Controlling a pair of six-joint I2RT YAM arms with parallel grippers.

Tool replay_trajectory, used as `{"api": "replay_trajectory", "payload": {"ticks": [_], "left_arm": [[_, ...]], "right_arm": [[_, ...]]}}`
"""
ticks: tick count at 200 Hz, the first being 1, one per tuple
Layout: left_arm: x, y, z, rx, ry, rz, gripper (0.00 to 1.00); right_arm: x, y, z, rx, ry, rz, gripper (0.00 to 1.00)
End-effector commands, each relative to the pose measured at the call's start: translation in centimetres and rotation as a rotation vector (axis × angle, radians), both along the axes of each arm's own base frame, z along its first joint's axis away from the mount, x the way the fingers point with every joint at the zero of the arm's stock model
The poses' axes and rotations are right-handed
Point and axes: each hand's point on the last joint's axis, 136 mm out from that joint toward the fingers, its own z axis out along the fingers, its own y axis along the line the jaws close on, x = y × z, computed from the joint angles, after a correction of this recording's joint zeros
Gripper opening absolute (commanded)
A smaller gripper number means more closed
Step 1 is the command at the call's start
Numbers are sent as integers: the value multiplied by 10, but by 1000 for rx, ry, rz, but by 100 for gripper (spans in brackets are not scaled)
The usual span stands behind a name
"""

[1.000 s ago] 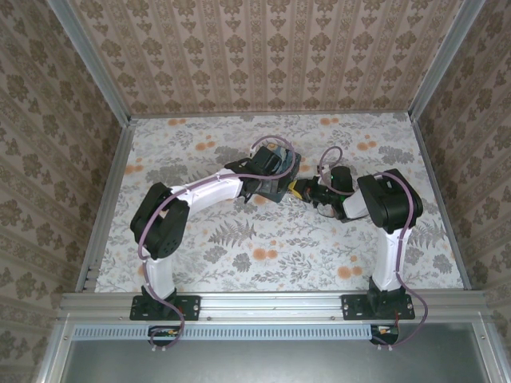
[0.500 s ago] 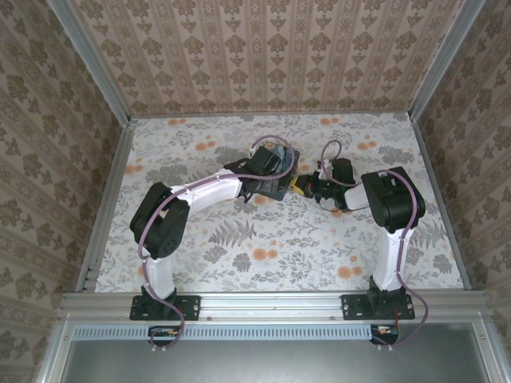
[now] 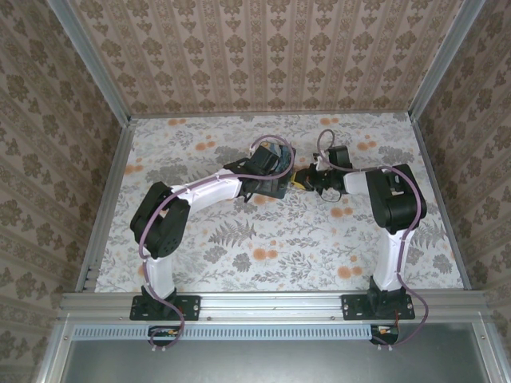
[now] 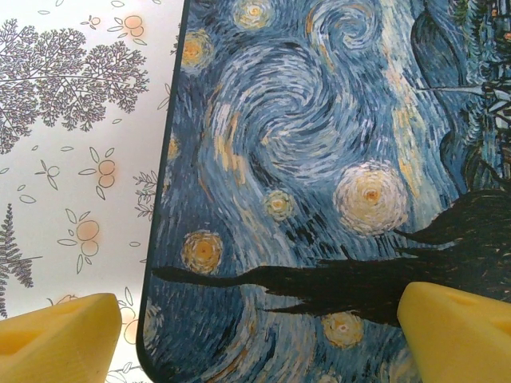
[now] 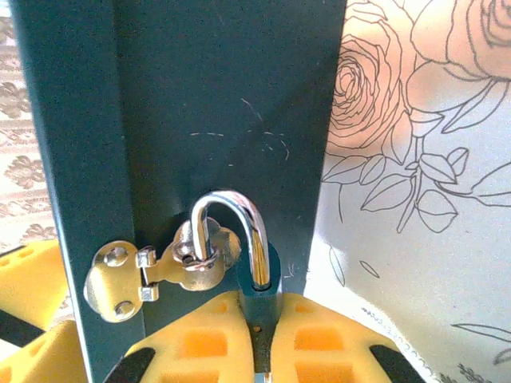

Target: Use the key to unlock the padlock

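Note:
The padlock [image 5: 259, 299] is a small dark body with a shiny shackle [image 5: 239, 211] hooked through the metal hasp [image 5: 128, 275] on the box's dark side [image 5: 223, 96]. My right gripper [image 5: 259, 351] is shut on the padlock body, its yellow fingers pressed on both sides. From above, it [image 3: 307, 177] sits at the right side of the starry-night box [image 3: 279, 185]. My left gripper [image 4: 271, 319] is open over the box lid [image 4: 303, 144]. One finger [image 4: 64, 335] is past the lid's left edge and the other [image 4: 455, 327] is over the lid. The key is hidden.
The box stands in the middle of the floral tabletop [image 3: 239, 255], with patterned walls on three sides. Both arms reach in from the near rail [image 3: 271, 303] and meet at the box. Open tabletop lies in front and to either side.
My right gripper has swung farther from the near edge, up against the box's right side. The left arm has hardly moved.

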Motion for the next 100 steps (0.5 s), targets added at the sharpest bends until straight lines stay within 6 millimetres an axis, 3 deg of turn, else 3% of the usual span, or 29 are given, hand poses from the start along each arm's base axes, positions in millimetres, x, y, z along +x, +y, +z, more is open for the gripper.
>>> {"api": "replay_trajectory", "payload": {"ticks": [1,50,100], "left_arm": [[-67,60,-89,317,329,-65,93],[-69,61,-93,324,344,-73,93],[-72,62,-100,328,361,-78,92]], "right_arm": [[4,-25,1,-137,-16,-12,0],[12,-25,-1,-156,-6,2,0],[48,-10,30,65,-42,-90,0]]}}
